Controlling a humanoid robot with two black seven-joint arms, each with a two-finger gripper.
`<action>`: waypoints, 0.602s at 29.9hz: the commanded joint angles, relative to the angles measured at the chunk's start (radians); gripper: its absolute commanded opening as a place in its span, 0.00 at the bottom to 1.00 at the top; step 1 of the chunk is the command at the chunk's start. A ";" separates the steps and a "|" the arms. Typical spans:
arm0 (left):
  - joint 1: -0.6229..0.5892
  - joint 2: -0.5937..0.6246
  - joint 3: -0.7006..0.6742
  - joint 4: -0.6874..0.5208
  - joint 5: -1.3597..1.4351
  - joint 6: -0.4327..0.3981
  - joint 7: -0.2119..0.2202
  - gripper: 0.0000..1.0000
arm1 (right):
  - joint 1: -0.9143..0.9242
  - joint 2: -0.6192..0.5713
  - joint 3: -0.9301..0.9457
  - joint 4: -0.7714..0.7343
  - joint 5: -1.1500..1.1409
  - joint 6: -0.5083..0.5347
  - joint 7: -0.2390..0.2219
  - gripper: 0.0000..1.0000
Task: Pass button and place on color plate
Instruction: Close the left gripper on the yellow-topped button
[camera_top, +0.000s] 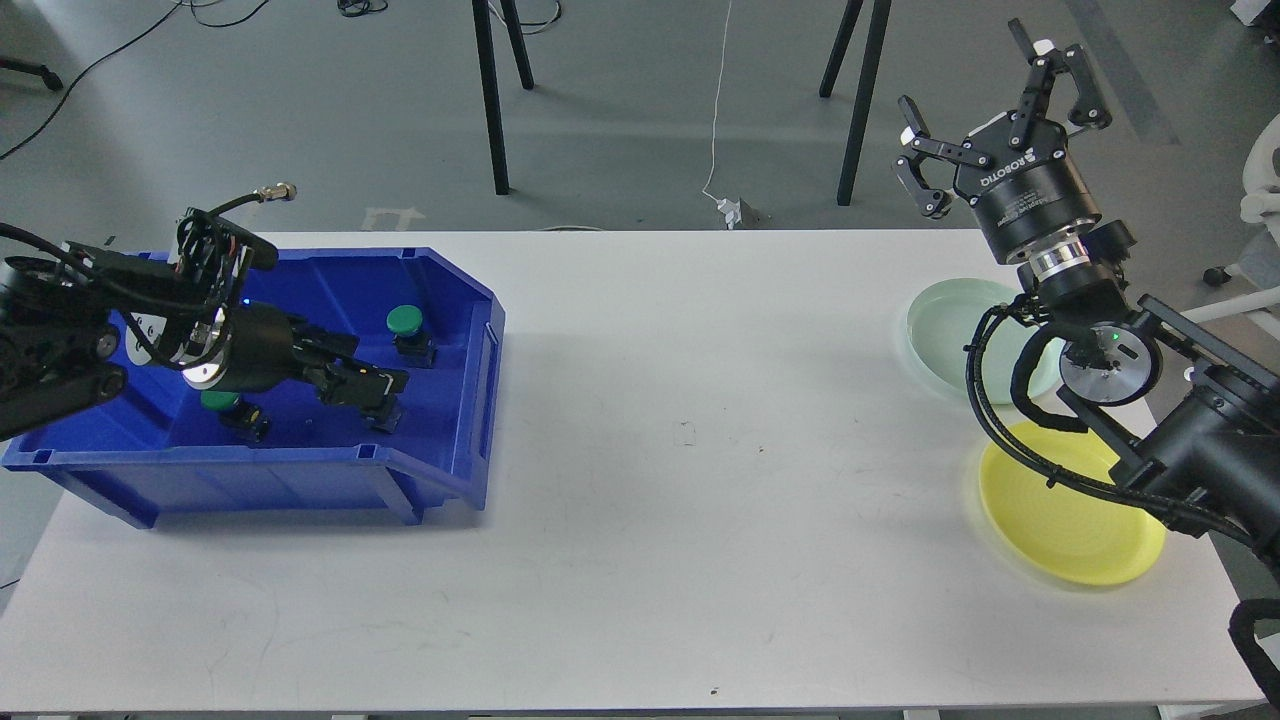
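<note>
Left end effector (375, 400): reaching inside the bin, fingers pointing toward its right wall; it is showing dark against the blue, so I cannot tell whether it is clenched or released
Bin (455, 290): blue, sitting on the left part of the worktop (700, 450)
Buttons: one green button (405, 322) is standing near the bin's back right, apart from the end effector; another (222, 402) is lying just under the left arm, partly hidden
Right end effector (985, 115): hanging raised above the worktop's far right corner, fingers spread wide, released, holding nothing
Plates: a pale green plate (935, 325) is sitting behind a yellow plate (1060, 525), both partly covered by the right arm
</note>
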 joint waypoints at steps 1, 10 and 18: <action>0.013 -0.003 0.002 0.011 -0.001 -0.001 0.000 0.84 | 0.000 0.000 -0.001 0.002 0.000 0.000 0.000 0.99; 0.046 -0.053 -0.003 0.079 -0.003 -0.007 0.000 0.83 | -0.002 0.000 0.003 0.003 0.000 0.000 0.000 0.99; 0.068 -0.061 -0.002 0.120 -0.004 -0.010 0.000 0.83 | -0.013 -0.003 0.008 0.002 0.002 0.000 0.000 0.99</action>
